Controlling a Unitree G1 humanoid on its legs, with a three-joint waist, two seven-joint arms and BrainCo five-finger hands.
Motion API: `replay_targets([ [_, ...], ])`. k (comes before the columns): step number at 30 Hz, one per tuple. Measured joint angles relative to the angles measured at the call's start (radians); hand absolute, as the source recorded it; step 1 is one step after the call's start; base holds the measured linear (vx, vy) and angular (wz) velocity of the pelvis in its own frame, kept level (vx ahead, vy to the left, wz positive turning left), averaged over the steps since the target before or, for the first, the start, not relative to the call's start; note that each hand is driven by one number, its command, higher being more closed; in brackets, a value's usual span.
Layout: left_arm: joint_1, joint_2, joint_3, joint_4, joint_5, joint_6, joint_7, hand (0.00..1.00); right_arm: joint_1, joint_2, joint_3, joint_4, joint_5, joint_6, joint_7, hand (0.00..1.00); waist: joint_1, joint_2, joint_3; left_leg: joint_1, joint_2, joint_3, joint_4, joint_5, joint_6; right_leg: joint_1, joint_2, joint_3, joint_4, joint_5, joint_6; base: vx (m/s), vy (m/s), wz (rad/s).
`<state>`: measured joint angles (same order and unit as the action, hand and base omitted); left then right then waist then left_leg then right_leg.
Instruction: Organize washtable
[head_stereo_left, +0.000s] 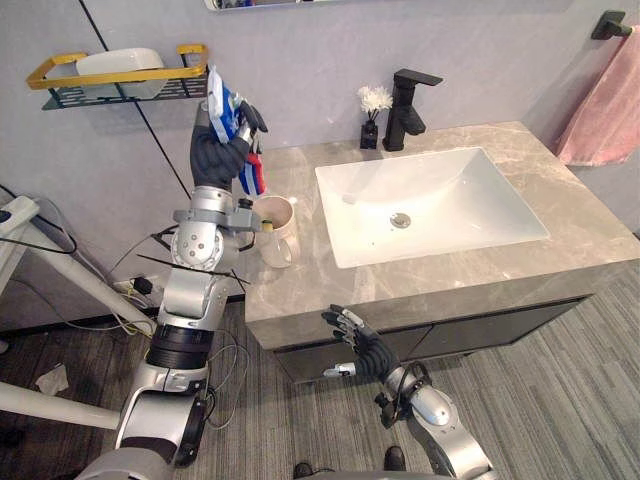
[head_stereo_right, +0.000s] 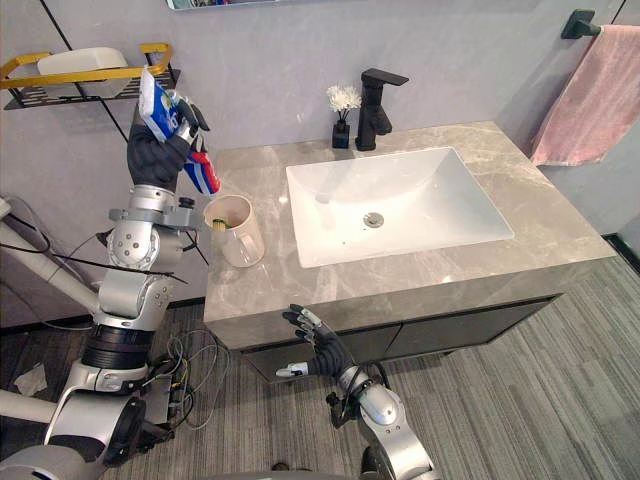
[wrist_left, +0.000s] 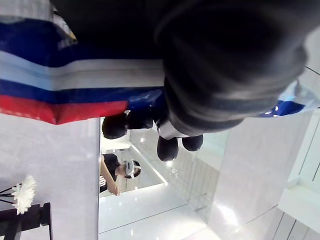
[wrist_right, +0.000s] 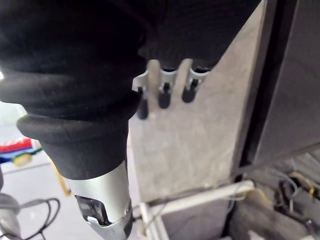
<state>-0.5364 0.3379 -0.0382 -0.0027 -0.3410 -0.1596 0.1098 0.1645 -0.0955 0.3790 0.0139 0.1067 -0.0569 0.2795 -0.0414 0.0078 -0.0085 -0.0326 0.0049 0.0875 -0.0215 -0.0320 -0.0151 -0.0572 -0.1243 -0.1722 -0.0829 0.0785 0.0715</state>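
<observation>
Held aloft in curled left hand (head_stereo_left: 218, 150), above cup (head_stereo_left: 281, 232) at counter's (head_stereo_left: 480, 268) left edge: tube (head_stereo_left: 222, 100). May slip, strike cup, topple it off edge. Below front edge, right hand (head_stereo_left: 362, 345) slack-fingered.

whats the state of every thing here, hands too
left hand: shut on the toothpaste tube, raised near the wall shelf
right hand: open, holding nothing, low in front of the cabinet
cup: upright on the counter, something yellowish inside
faucet: no water running
sink: empty
towel: hanging on the wall
white dish: resting on the wall shelf
</observation>
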Motion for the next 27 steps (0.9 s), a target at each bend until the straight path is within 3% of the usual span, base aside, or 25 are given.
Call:
replay_targets([
  [19,0.126,-0.065,-0.077,-0.070,0.022,0.020,-0.024,1.00,0.002,0.000,0.001,0.003,-0.021,0.000,0.000,0.00,0.000,-0.001,0.000,0.014,-0.002,-0.004,-0.005,0.001,0.001,0.015,-0.002,-0.008,-0.001,-0.001,0.000,0.00,0.000,0.00],
  [27,0.137,-0.091,-0.078,-0.070,0.023,0.024,-0.023,1.00,0.002,0.003,-0.007,0.003,-0.032,-0.004,0.000,0.00,0.000,-0.020,0.001,0.011,-0.001,0.006,-0.009,0.001,0.001,0.005,-0.001,0.003,-0.003,-0.001,0.000,0.00,0.000,-0.04],
])
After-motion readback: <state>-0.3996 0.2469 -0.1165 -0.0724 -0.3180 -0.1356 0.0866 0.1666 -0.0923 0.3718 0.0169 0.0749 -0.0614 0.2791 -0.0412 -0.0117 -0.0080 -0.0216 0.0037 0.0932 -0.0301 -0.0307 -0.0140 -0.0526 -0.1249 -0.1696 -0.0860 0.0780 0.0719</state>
